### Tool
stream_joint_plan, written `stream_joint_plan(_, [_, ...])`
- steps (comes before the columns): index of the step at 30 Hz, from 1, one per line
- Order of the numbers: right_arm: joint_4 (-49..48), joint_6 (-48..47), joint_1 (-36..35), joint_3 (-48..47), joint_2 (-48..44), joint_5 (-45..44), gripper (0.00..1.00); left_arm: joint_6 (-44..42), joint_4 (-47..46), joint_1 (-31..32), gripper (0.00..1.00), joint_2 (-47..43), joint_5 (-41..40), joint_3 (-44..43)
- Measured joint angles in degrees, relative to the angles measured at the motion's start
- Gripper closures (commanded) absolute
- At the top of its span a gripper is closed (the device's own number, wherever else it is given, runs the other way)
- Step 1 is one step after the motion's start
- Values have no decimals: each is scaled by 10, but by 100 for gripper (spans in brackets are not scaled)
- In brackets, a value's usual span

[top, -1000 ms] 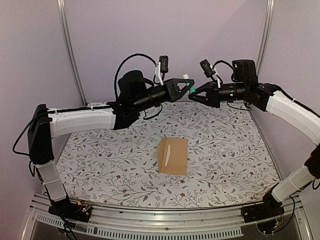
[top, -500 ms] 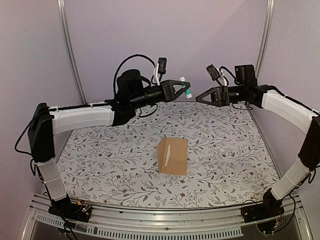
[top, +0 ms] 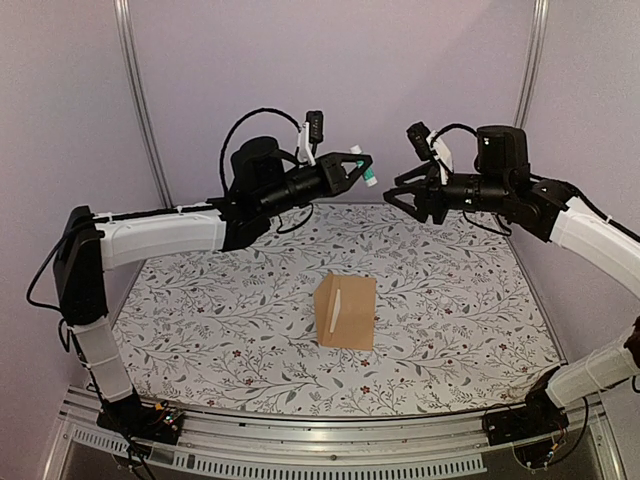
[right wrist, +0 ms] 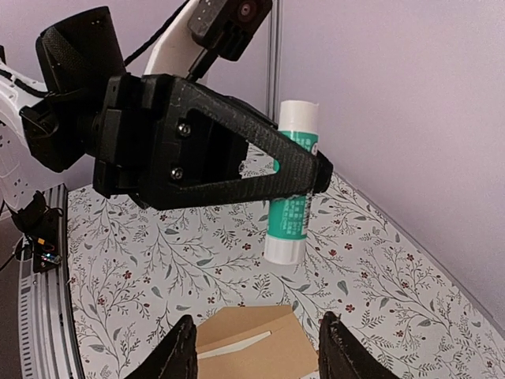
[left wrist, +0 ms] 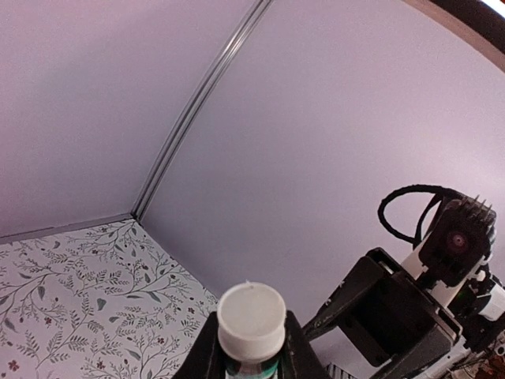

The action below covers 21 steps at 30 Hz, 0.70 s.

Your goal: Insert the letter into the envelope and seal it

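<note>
The tan envelope lies flat mid-table and also shows in the right wrist view. A thin cream strip, the letter's edge, shows at its flap line; the rest of the letter is hidden. My left gripper is raised at the back, shut on a green-and-white glue stick, whose white cap sticks up above the fingers. My right gripper is open and empty, facing the glue stick from the right with a gap, high above the envelope.
The floral tablecloth covers the table. Lilac walls with metal posts close in the back and sides. The left gripper's black body fills the upper part of the right wrist view.
The grippers were nearly tip to tip a second ago. My right gripper has drawn back to the right, and my left gripper has moved the glue stick slightly to the left. The envelope has not moved.
</note>
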State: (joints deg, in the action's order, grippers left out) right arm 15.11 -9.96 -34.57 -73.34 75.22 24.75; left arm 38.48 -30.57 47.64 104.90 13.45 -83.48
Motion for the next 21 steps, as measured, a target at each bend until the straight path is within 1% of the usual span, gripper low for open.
stream_joint_plan(4, [-1, -7, -11, -17, 30, -22, 48, 0, -2, 4, 100, -5, -5, 0])
stream_joint_plan(7, [-1, -8, -17, -25, 48, -31, 51, 0, -2, 7, 100, -9, -6, 5])
stream_joint_plan(13, [-2, -12, -31, -50, 75, -33, 66, 0, -2, 11, 100, -12, -6, 10])
stream_joint_plan(18, [-4, -10, -39, -61, 79, -37, 89, -1, -3, 15, 100, -13, -3, 10])
stream_joint_plan(19, [-5, -12, -38, -61, 80, -37, 91, -2, -2, 16, 100, -13, -3, 10])
stream_joint_plan(21, [-6, 1, -37, -62, 81, -39, 92, -7, -2, 16, 100, -14, -4, 10])
